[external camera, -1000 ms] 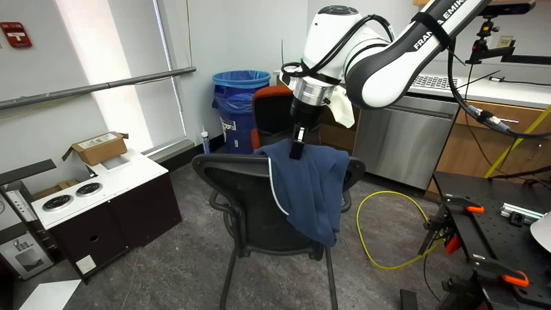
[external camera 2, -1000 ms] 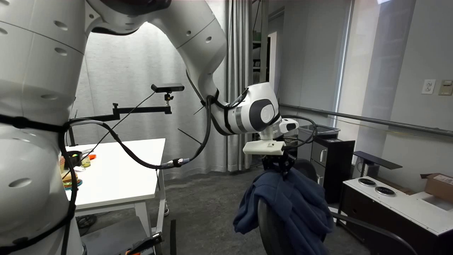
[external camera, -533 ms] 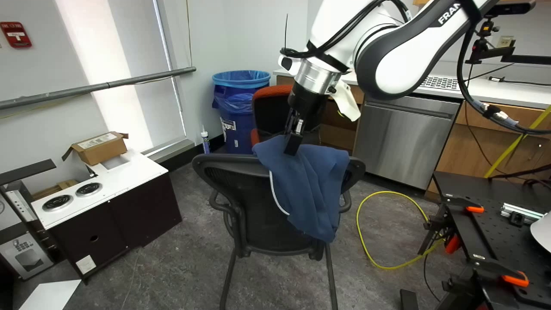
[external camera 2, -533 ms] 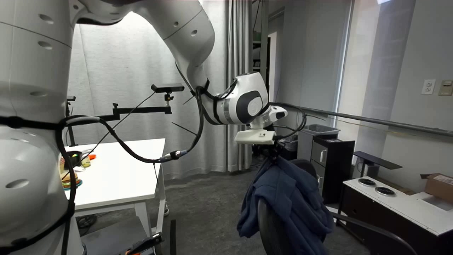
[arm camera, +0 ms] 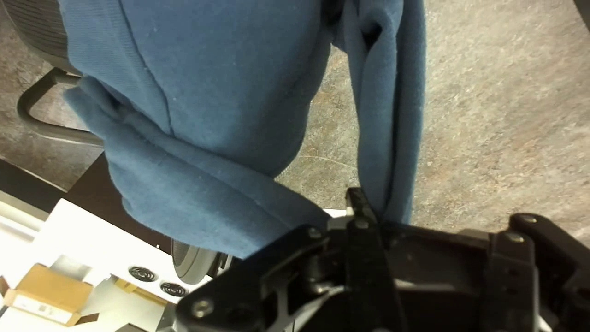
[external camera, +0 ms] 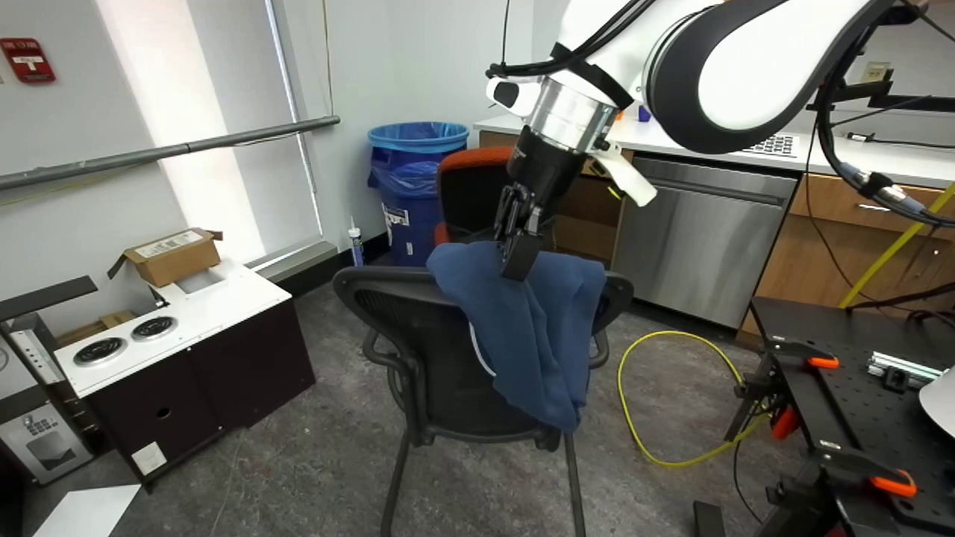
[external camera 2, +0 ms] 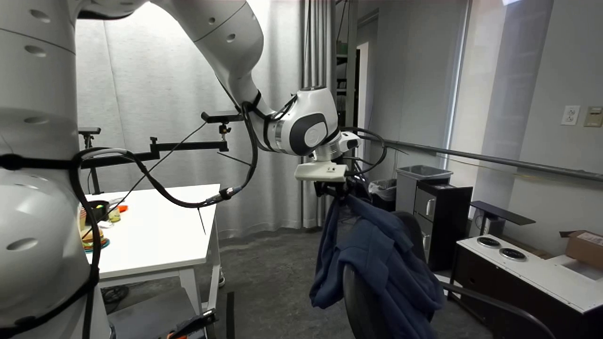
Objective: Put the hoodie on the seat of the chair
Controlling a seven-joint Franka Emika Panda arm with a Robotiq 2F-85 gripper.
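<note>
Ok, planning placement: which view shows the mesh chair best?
An exterior view, showing the chair down to its legs. Elsewhere less shows: mainly backrest in an exterior view, armrest and edge in the wrist view.

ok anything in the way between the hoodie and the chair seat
Yes, the chair's backrest: the hoodie drapes over its top and the gripper clamps part behind it, while the seat, which I can't make out, should lie in front.

hidden: part of the chair lies under the hoodie; gripper covers the fold it pinches | cut off: chair at bottom edge and arm at top, both exterior views; hoodie at top edge, wrist view | blurred: gripper, wrist view | too small to read: label on the box
</note>
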